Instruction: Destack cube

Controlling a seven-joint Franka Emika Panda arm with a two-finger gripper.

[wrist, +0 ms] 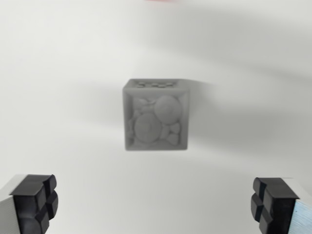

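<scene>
White and bare, the table (63, 73) filled nearly the whole wrist view, with soft grey shadows streaking across it on the wrist view's right. A grey cube (156, 116) sat a little above the middle of the picture, resting on the table, blurred, with a relief of rounded shapes on its facing side and a row of small holes along its top edge. It stood alone; whether another cube lay under it could not be told from this angle. The end effector (156, 204) was spread wide and held nothing, its two black fingertips (35, 202) showing only at the lower corners, well apart from the cube. Open table lay on every side of the cube. A sliver of something pink (160, 1) touched the top edge of the picture.
</scene>
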